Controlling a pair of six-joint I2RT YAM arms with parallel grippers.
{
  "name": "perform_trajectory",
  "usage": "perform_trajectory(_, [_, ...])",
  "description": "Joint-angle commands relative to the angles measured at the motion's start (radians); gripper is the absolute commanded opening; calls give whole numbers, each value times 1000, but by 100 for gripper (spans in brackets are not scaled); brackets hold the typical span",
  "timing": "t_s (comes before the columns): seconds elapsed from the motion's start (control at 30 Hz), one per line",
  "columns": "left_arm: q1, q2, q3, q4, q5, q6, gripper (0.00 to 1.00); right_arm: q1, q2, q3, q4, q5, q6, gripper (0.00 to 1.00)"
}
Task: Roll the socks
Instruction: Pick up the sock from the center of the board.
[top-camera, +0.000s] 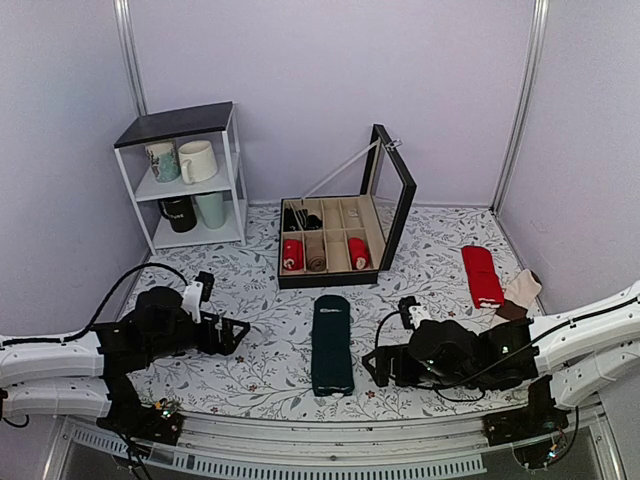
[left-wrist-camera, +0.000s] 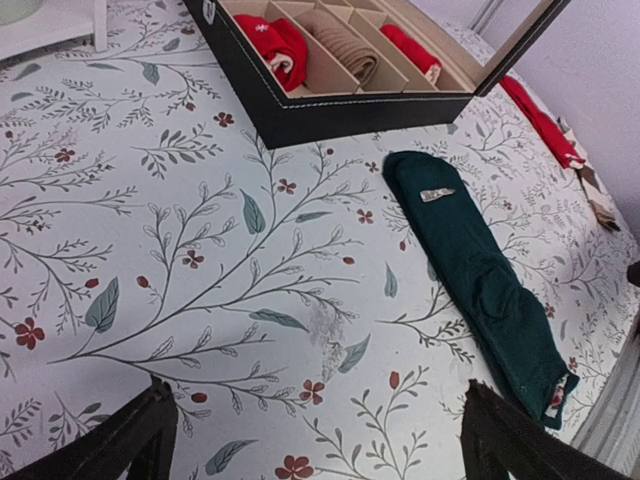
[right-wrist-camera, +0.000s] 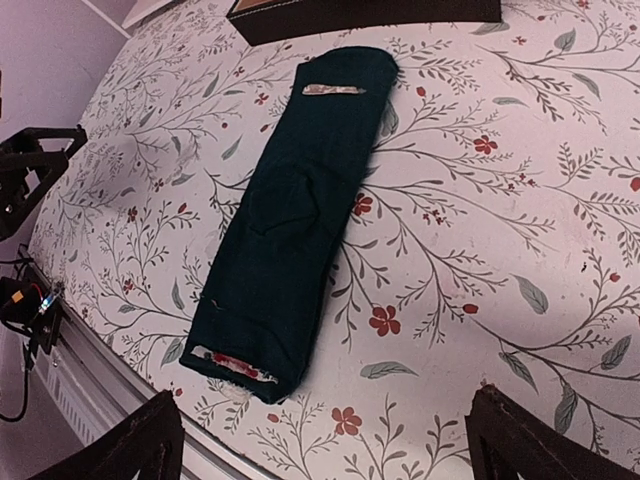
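Note:
The dark teal-green socks (top-camera: 331, 344) lie flat as a long strip on the flowered table, between the two arms and in front of the black box. They also show in the left wrist view (left-wrist-camera: 478, 278) and in the right wrist view (right-wrist-camera: 295, 205), with the cuff end nearest the table's front edge. My left gripper (top-camera: 232, 335) is open and empty, left of the socks. My right gripper (top-camera: 375, 365) is open and empty, right of the socks' near end. Neither touches the socks.
An open black divided box (top-camera: 335, 245) with red and beige rolls stands behind the socks. Red socks (top-camera: 482, 275) and beige-and-brown socks (top-camera: 517, 295) lie at the right. A white shelf (top-camera: 190, 180) with mugs stands at back left.

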Motion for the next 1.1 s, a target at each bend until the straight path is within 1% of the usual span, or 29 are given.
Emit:
perform_trajectory(0.0, [-20,-1,37,-4,3,31,100,1,-11,-51,79,-45,-123,100])
perform_trajectory(0.1, [-49,-2,50,-12,-34,50,99,-2,-36,-117,136,-41,-179,100])
perform_trajectory(0.23, [-122,15,70,-12,-118,55,100,-13,-30,-146,169,-33,-235,100])
perform_trajectory(0.37, [-214,93,98,-7,-195,48,100,-15,30,-149,270,-44,-351,100])
perform_trajectory(0.43, [-279,149,119,2,-236,50,100,-20,86,-148,339,-57,-422,100])
perform_trajectory(0.57, [-377,221,146,38,-285,77,99,-26,200,-139,507,-158,-626,97])
perform_trajectory(0.67, [-395,226,114,119,-232,102,99,-25,229,-183,688,-277,-773,93])
perform_trajectory(0.7, [-398,223,99,151,-207,109,100,-25,229,-205,755,-306,-807,91])
perform_trajectory(0.77, [-405,211,73,198,-166,117,100,-25,227,-224,816,-360,-877,83])
perform_trajectory(0.87, [-412,183,59,204,-135,124,99,-25,229,-234,850,-423,-950,74])
perform_trajectory(0.97, [-413,149,49,193,-134,133,99,-26,262,-232,864,-459,-1019,62])
perform_trajectory(1.0, [-414,140,44,191,-137,134,99,-25,279,-228,874,-472,-1029,60])
perform_trajectory(1.07, [-413,127,37,187,-143,136,100,-25,316,-221,904,-488,-1044,59])
